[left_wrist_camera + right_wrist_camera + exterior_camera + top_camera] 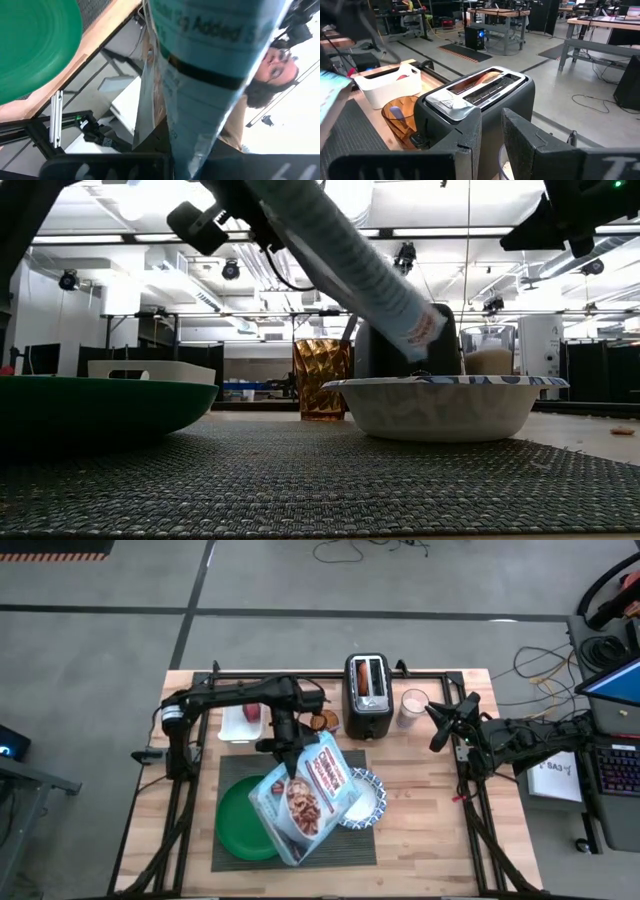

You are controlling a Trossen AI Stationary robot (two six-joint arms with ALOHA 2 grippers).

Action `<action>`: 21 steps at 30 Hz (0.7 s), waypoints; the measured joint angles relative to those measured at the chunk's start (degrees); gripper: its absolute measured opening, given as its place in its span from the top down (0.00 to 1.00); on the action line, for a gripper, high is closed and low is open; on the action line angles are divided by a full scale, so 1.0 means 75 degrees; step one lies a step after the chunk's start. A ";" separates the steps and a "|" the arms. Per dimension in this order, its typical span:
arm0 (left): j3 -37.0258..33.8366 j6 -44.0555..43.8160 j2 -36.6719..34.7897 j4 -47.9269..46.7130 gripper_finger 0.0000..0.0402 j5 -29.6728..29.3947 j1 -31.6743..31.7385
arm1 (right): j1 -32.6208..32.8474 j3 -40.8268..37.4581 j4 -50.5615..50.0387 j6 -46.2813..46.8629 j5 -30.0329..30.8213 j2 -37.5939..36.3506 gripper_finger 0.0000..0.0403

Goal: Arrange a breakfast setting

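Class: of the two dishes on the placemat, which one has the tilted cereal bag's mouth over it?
The blue-and-white patterned bowl; the cereal bag tips toward it, whereas the green plate lies beside.

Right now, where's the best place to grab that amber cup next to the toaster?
Judging from the low view, the amber cup stands upright between the white tray and the toaster. Probably pinch its open rim from straight above, since neighbours crowd both sides.

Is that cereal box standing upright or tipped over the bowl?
Tipped. The left hand holds the cereal box slanted, its lower end over the bowl in the low view.
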 joint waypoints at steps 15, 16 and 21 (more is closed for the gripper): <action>-0.0010 0.0028 0.0015 0.0084 1.00 0.0003 0.0014 | -0.0003 0.0000 -0.0001 0.0000 0.0000 -0.0002 0.83; -0.0012 0.0028 0.0015 0.0090 1.00 -0.0008 0.0004 | -0.0003 -0.0003 -0.0001 0.0000 0.0002 -0.0002 0.83; -0.0009 -0.0171 -0.0014 0.0122 1.00 -0.0013 0.0008 | -0.0003 -0.0003 -0.0002 0.0000 0.0003 -0.0002 0.83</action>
